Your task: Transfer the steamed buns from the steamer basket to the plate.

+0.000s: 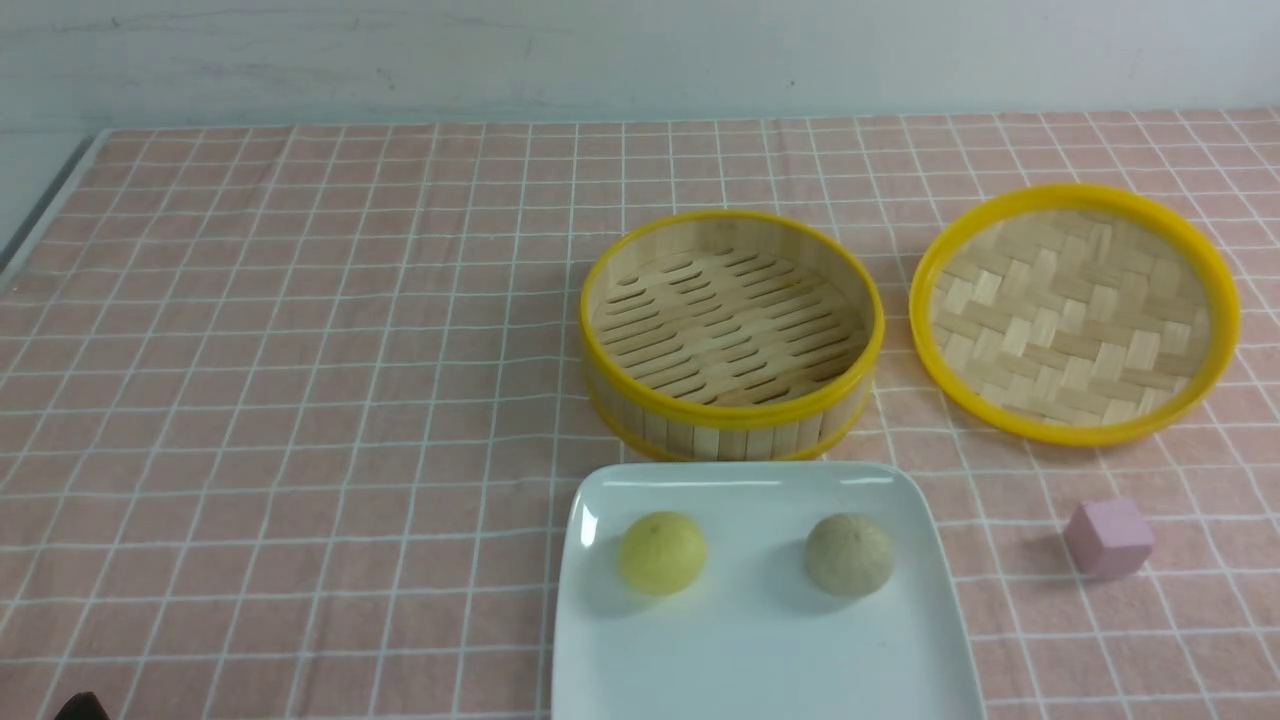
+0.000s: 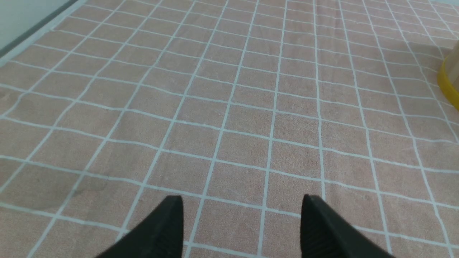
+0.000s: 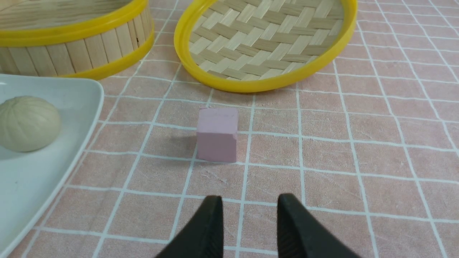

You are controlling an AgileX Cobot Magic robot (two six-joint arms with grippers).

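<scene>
Both steamed buns, the pale yellow dome and the beige-grey dome, sit apart on the glossy white square plate; the round bamboo steamer basket behind it is empty. The left gripper and right gripper hang spread and empty above the pink checked worktop. The grey bun lies nearer the right arm, so no transfer seems left.

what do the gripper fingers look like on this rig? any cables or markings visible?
Both wrist views show only the fingers: the left gripper and the right gripper each have two matte black fingers tapering to a point, with fine ribbed texture on the inner faces. No cables, labels or markings show. The arms themselves are out of frame.
</scene>
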